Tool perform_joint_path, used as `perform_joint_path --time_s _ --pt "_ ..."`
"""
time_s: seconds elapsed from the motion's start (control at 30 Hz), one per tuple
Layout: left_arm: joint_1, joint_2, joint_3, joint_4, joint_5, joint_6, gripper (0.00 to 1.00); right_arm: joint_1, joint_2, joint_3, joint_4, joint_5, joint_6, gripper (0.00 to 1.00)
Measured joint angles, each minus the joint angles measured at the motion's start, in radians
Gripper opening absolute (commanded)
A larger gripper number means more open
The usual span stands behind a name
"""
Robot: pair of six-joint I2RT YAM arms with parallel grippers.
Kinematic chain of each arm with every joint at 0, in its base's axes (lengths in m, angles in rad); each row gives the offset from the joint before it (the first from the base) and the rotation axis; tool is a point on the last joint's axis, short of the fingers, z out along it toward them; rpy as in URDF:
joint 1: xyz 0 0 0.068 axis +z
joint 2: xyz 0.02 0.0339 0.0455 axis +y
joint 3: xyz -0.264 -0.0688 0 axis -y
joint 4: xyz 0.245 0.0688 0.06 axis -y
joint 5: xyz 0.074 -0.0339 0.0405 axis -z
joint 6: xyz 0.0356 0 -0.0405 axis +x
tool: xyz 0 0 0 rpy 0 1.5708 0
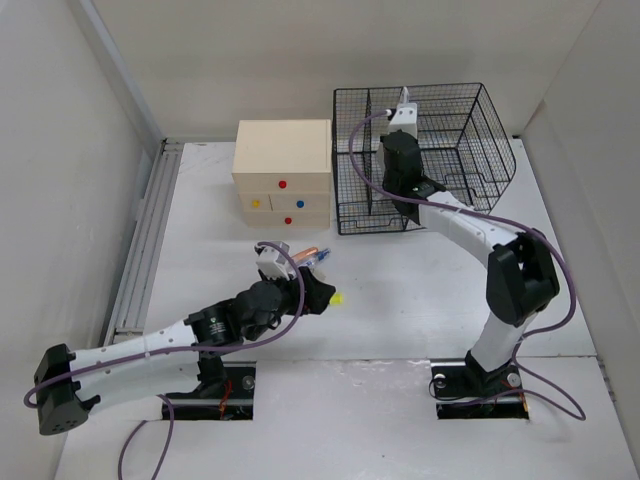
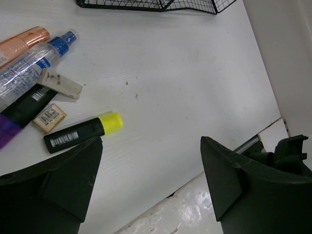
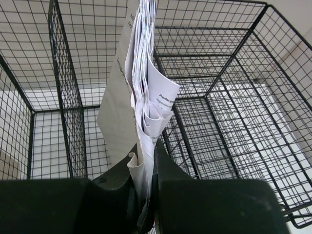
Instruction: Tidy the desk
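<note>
The white desk carries a cluster of small items by my left gripper. That cluster holds a black highlighter with a yellow cap, a clear spray bottle with a blue cap, an orange tube, a white eraser and a small beige barcoded eraser. My left gripper hangs open above the highlighter, with nothing between its fingers. Over the black wire mesh organizer, my right gripper is shut on a folded sheaf of papers, held upright above a divider.
A beige wooden drawer box with coloured knobs stands left of the organizer. A metal rail runs along the desk's left edge. A black barcoded highlighter with a purple cap lies beside the erasers. Walls close in on both sides.
</note>
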Motion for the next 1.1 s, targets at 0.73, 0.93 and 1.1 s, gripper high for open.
perform_joint_path --time_s 0.73,0.93,1.1 --pt "0.001 -0.036 0.062 -0.069 -0.104 0.044 0.78 0.047 -0.262 -0.043 -0.141 -0.293 -0.159 1.0" --pt "0.07 -0.04 0.193 -0.083 -0.196 0.089 0.57 -0.037 -0.531 -0.043 -0.222 -0.583 -0.168 0.0" --pt "0.24 -0.014 0.234 -0.061 -0.195 0.138 0.09 -0.084 -0.631 -0.05 -0.338 -0.85 -0.155 0.97"
